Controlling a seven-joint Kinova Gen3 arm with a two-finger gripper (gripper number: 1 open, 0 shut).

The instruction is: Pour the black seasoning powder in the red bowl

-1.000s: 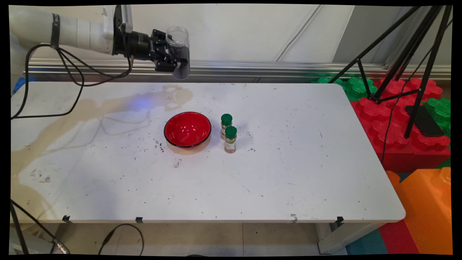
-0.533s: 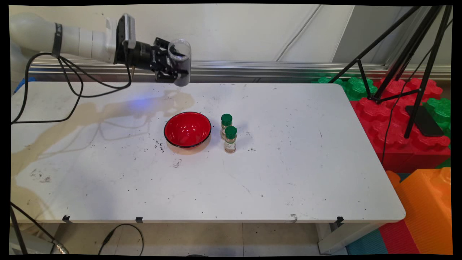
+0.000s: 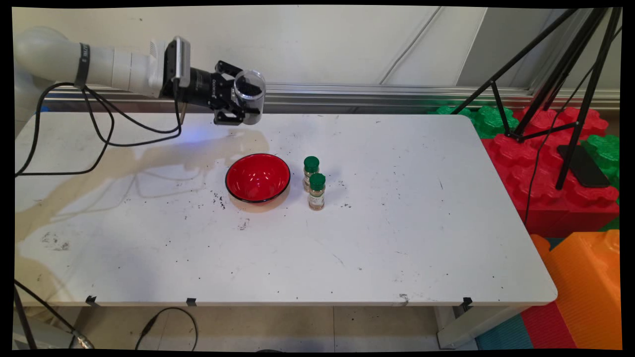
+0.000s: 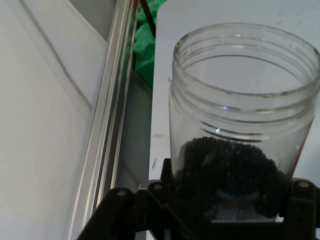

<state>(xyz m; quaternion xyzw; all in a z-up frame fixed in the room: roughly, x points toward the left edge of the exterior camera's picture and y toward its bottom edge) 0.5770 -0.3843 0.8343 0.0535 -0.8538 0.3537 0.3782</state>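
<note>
My gripper (image 3: 243,101) is shut on a clear open jar (image 3: 249,95) with black grains in its bottom, held above the table's far edge. The jar tilts a little, mouth up and toward the camera. In the hand view the jar (image 4: 240,135) fills the right half, with the dark grains (image 4: 225,170) piled low inside and my gripper (image 4: 225,210) clamping its lower part. A red bowl (image 3: 258,178) stands on the table below and in front of the jar. Two small spice bottles with green caps (image 3: 314,182) stand just right of the bowl.
The white table (image 3: 397,238) is speckled with black grains around the bowl and carries the arm's brownish shadow at its left. Black cables (image 3: 99,129) hang from the arm. A black tripod (image 3: 555,74) and coloured foam blocks (image 3: 570,188) stand right of the table.
The arm has lowered with the jar and moved slightly right, bringing it down close to the table's far edge, and the jar has tipped more toward the camera.
</note>
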